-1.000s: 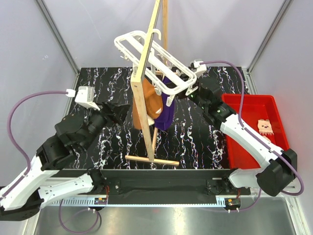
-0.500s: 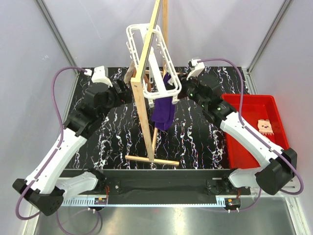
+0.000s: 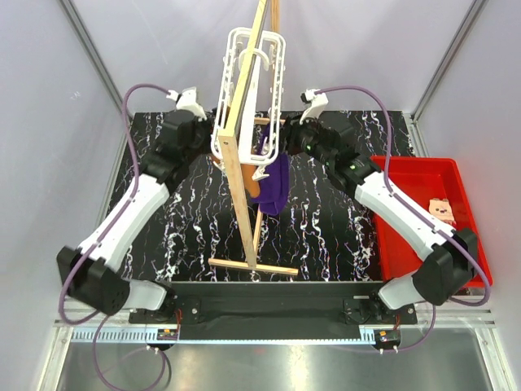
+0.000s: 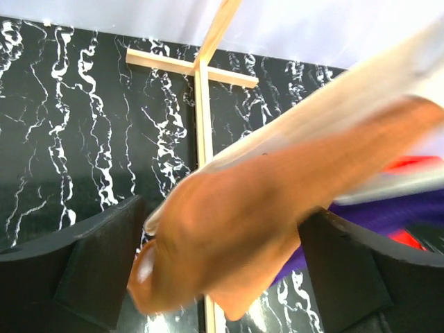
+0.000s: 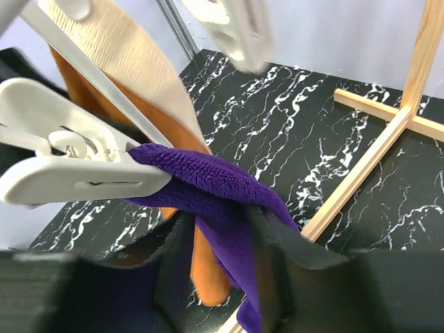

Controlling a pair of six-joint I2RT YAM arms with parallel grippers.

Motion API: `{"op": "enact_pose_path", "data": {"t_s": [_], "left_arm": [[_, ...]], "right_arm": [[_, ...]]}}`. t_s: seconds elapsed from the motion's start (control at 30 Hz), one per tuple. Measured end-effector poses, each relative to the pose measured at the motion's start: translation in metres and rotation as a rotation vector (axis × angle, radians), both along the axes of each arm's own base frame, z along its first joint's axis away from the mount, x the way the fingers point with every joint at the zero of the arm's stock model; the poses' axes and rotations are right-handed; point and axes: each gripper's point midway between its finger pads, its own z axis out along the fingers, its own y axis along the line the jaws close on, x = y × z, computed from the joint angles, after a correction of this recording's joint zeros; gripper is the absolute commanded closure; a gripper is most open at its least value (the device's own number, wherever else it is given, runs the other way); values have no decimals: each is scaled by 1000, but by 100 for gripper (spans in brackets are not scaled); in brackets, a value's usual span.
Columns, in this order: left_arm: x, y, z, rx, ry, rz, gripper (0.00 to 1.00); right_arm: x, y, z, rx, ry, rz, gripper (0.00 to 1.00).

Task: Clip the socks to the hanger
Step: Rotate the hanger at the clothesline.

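The white hanger [image 3: 252, 81] hangs from the wooden stand [image 3: 242, 187], turned almost end-on to the camera. One sock [image 3: 440, 209] with a peach cuff lies in the red tray [image 3: 407, 175] at the right. My right gripper [image 3: 282, 140] [image 5: 218, 277] is partly open around the purple cloth [image 5: 208, 187], which a white hanger clip [image 5: 76, 177] grips. My left gripper [image 3: 210, 142] [image 4: 222, 277] is open wide, with the hanging brown cloth [image 4: 229, 229] between its fingers.
The stand's cross-shaped base [image 4: 202, 118] [image 5: 361, 173] lies on the black marbled table [image 3: 163, 236]. The purple cloth [image 3: 277, 183] and brown cloth [image 3: 255, 186] hang under the hanger's near end. Grey walls close in the back and sides.
The hanger has swung from crosswise to nearly lengthwise. My left arm has reached far forward to the brown cloth. My right gripper has stayed almost in place with the purple cloth.
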Motion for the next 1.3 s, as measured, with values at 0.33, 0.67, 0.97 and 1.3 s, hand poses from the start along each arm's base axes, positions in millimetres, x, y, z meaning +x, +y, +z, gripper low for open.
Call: {"op": "enact_pose_path", "data": {"t_s": [0.33, 0.67, 0.97, 1.3], "left_arm": [[65, 6, -15, -31, 54, 23, 76], [127, -10, 37, -58, -19, 2, 75], [165, 2, 26, -70, 22, 9, 69], [159, 1, -1, -73, 114, 6, 40]], "right_arm": [[35, -3, 3, 19, 6, -34, 89], [76, -5, 10, 31, 4, -73, 89], [97, -2, 22, 65, 10, -98, 89], [114, -12, 21, 82, 57, -154, 74]]}}
